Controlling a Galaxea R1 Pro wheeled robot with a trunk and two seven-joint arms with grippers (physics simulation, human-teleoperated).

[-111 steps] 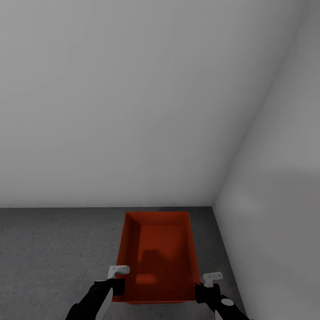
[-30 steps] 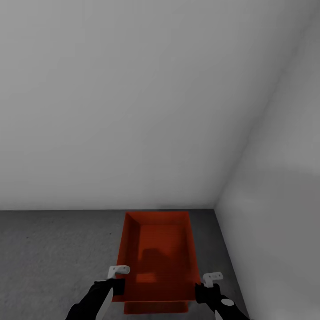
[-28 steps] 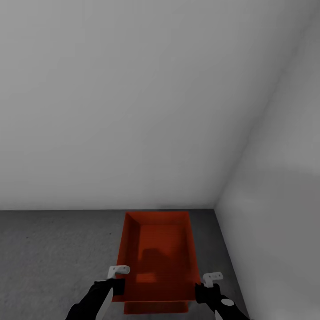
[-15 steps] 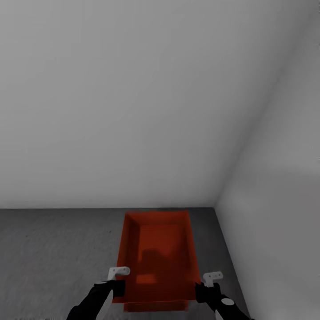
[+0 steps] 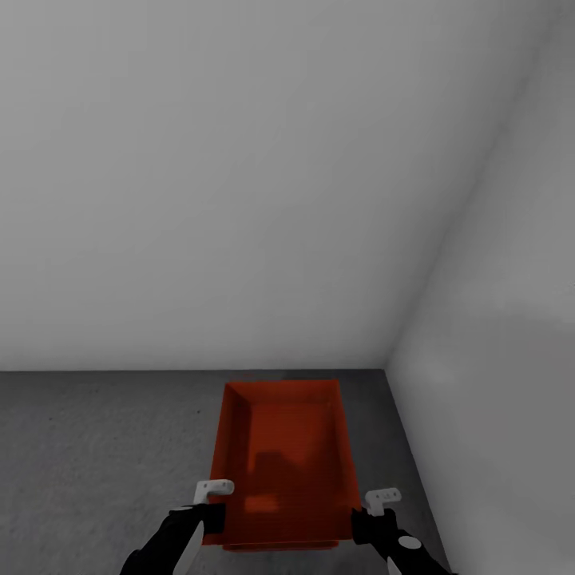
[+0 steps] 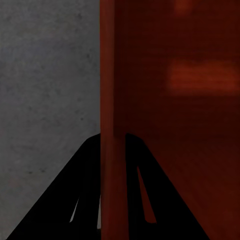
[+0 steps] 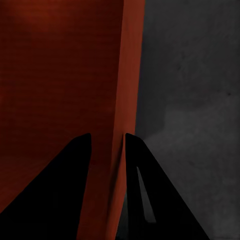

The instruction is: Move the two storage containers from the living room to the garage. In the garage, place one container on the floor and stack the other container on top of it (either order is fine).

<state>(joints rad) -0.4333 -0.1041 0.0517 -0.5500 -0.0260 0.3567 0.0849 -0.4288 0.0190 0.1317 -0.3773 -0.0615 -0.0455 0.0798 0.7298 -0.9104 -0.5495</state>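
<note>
Head view: garage corner, white walls (image 5: 239,160), grey concrete floor (image 5: 96,447), red storage container (image 5: 279,455), left tool (image 5: 214,501) and right tool (image 5: 369,511) each clamped on a side wall.

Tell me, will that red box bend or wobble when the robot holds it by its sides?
The storage container probably stays stiff: its walls look straight where the fingers pinch them. It's open and looks empty, so likely light. Held at two opposite walls, it shouldn't tip much.

- Two glossy black arms are seen in the head view, each topped by a small white bracket.
- A pale round disc is set into the right arm.
- Black, wedge-shaped fingers (image 7: 65,190) with narrow slots are shown.
</note>
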